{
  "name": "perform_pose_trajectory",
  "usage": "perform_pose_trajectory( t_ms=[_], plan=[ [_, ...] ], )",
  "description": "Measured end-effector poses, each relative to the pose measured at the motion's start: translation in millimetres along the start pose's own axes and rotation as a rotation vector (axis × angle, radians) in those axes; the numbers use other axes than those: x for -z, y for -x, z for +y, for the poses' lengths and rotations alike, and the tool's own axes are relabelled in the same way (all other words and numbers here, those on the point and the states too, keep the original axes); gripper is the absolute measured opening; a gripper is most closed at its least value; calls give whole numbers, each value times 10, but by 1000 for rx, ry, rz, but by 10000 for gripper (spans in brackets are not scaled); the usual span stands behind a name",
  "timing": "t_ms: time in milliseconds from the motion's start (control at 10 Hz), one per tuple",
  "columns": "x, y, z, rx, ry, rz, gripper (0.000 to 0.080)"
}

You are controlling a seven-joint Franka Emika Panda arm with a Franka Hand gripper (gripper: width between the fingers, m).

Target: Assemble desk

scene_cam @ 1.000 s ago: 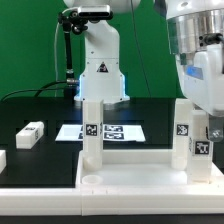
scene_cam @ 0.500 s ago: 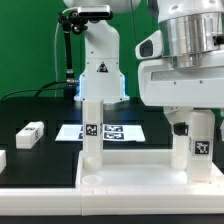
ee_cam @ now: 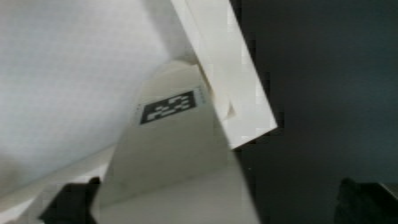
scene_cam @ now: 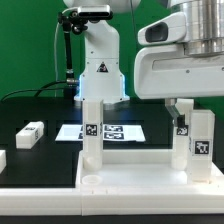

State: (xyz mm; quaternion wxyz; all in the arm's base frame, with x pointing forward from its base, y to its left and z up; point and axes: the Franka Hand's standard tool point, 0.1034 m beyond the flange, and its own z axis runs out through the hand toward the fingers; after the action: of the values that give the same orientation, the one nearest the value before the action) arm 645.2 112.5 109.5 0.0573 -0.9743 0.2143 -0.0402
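Note:
The white desk top (scene_cam: 130, 168) lies flat at the front with its rim up. One tagged square leg (scene_cam: 92, 125) stands upright in its left corner, and two tagged legs (scene_cam: 203, 140) stand at its right end. My gripper (scene_cam: 180, 106) hangs just above the right legs, its big white hand filling the upper right. In the wrist view a tagged leg (ee_cam: 171, 107) rises from the top, and my gripper (ee_cam: 217, 205) is open. Its dark fingertips (ee_cam: 71, 205) stand wide apart on either side of the leg, not touching it.
A loose white leg (scene_cam: 30, 133) lies on the black table at the exterior view's left, with another white part (scene_cam: 3, 160) at the left edge. The marker board (scene_cam: 112, 131) lies behind the desk top. The robot's base (scene_cam: 100, 62) stands at the back.
The hand turned in place over the right legs, then rose a little. The desk parts have not moved.

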Motion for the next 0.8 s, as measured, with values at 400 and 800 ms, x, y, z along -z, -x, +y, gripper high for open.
perform_pose_trajectory(
  t_ms=[400, 800],
  plan=[
    [-11, 8, 23, -172, 4, -2, 426],
    [-19, -18, 106, -532, 12, -9, 299]
  ],
)
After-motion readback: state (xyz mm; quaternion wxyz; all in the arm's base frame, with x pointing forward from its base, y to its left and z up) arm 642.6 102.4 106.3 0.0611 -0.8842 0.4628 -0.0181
